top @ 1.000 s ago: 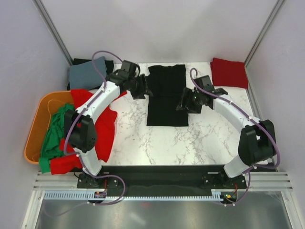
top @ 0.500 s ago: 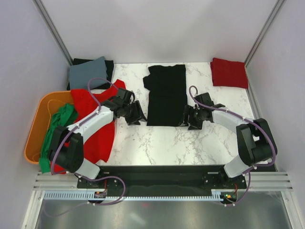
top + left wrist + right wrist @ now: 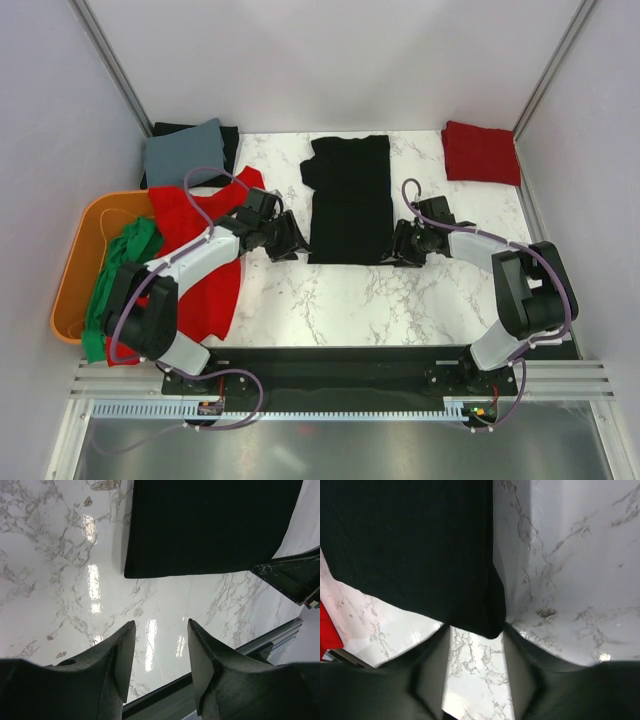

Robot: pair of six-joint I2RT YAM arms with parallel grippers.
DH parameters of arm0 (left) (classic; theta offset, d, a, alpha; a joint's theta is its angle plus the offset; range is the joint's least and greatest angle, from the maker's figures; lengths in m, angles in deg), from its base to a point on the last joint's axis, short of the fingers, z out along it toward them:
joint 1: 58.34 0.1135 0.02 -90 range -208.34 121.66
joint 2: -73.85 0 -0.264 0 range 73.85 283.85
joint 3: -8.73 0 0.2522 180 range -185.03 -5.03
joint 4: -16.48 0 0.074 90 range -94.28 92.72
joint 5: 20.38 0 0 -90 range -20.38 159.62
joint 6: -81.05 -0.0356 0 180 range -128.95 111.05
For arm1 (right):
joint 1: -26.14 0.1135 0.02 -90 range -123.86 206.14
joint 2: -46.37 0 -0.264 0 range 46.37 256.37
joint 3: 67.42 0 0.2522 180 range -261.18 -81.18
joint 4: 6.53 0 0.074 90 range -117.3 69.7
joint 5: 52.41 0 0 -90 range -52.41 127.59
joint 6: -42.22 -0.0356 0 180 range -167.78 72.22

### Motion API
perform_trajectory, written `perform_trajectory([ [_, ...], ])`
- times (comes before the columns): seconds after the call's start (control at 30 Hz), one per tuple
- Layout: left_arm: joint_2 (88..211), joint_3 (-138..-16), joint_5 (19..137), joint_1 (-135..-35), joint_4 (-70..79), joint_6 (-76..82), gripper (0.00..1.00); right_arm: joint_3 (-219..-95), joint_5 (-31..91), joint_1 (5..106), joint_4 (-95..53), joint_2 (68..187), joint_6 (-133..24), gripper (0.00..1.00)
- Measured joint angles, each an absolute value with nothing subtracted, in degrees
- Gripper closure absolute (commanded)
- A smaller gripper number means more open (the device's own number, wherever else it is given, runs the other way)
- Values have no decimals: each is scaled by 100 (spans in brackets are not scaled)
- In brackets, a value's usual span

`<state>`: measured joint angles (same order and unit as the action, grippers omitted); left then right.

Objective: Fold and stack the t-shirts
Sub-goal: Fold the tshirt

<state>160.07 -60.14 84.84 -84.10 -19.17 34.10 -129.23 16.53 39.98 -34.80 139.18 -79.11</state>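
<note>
A black t-shirt, folded into a long strip, lies in the middle of the marble table. My left gripper is open and empty, low over the table just left of the shirt's near left corner. My right gripper is open at the near right corner; in the right wrist view that corner lies at the gap between my fingertips. A folded red t-shirt lies at the back right. A folded grey-blue t-shirt lies on a black one at the back left.
An orange tub stands at the left edge, with a green t-shirt hanging over its rim. A loose red t-shirt is spread beside it under my left arm. Grey walls close in the table.
Both arms have come down from beside the black shirt's middle toward its near edge. Each gripper now sits at a near corner. The shirt has not moved.
</note>
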Motion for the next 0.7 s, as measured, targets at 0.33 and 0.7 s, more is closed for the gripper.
perform_trajectory([
  [0.33,16466,-5649,8504,-8497,-1235,3408,47,-12720,1345,3917,-3191,13986,-7834,100],
  [0.7,17080,-5601,8268,-8521,-667,3325,47,-12720,910,3832,-3145,14023,-7793,100],
])
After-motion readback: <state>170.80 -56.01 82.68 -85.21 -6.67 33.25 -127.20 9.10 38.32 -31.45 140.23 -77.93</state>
